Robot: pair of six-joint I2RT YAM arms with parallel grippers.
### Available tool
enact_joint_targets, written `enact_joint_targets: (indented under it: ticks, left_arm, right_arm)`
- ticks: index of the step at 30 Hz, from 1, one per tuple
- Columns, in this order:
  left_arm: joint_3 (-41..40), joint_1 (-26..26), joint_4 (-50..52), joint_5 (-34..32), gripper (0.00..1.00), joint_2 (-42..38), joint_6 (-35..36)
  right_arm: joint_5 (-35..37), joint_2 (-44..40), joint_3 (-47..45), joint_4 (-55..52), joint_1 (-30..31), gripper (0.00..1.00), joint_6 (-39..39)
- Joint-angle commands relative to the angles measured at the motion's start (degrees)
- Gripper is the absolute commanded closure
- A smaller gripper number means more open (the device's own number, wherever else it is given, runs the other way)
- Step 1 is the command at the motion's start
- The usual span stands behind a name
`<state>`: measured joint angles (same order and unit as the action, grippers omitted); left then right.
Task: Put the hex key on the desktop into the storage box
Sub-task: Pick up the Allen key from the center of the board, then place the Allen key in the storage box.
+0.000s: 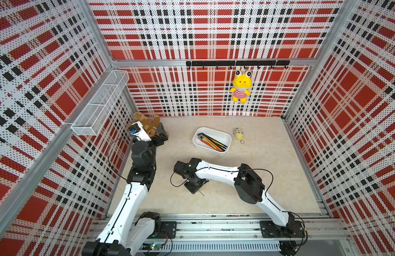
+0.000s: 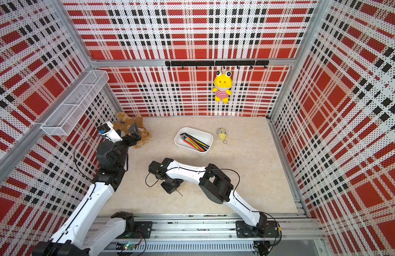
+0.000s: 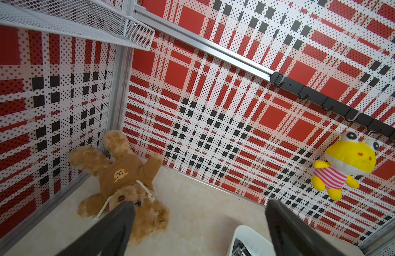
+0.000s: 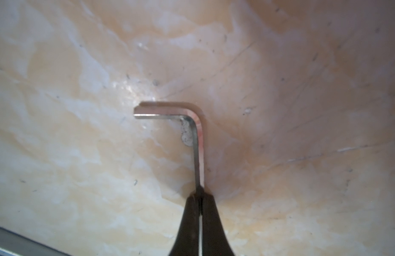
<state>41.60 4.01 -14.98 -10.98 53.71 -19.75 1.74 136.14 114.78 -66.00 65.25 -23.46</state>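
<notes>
The right wrist view shows the right claw (image 4: 199, 195) closed tight on the long arm of the hex key (image 4: 198, 146). It is a silver L-shaped key, and its short arm sticks out sideways beyond the tips. The key is very close to the desktop (image 4: 81, 155), but I cannot tell whether it touches the surface. In both top views this claw points down in the lower centre of the frame, and only the end of the key (image 1: 201, 194) shows beneath it. The storage box (image 1: 223, 135) stands higher in the frame, near the centre and well apart from the key. Several coloured tools (image 1: 211, 141) lie inside it. The left claw (image 3: 199, 202) is wide, with its two fingers far from each other. It is near the teddy bear (image 3: 123, 172), which lies at the back left corner of the desktop, left of centre in the top views.
</notes>
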Motion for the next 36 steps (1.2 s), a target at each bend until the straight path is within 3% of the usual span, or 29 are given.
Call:
enact_joint_targets:
  ticks: [1, 21, 27, 36]
  left_arm:
    - [-0.38, -0.37, -0.85, -0.31, 0.01, -0.86, -0.07]
    - [-0.21, -0.45, -0.84, -1.03, 0.01, -1.33, -0.02]
    - [-0.12, -0.75, -0.91, -0.65, 0.01, -1.24, -0.2]
    - [-0.21, -1.02, -1.05, -0.45, 0.01, -0.78, -0.55]
  right_arm:
    - [2.16, 2.55, -3.95, 1.33, 0.48, 1.0, -1.81]
    - [3.82, -14.7, -7.2, 7.66, -6.06, 1.0, 4.72]
    - [3.48, -17.83, -6.12, 8.69, -14.83, 1.0, 11.41]
    - [2.34, -10.57, 9.5, 10.15, -28.64, 1.0, 23.1]
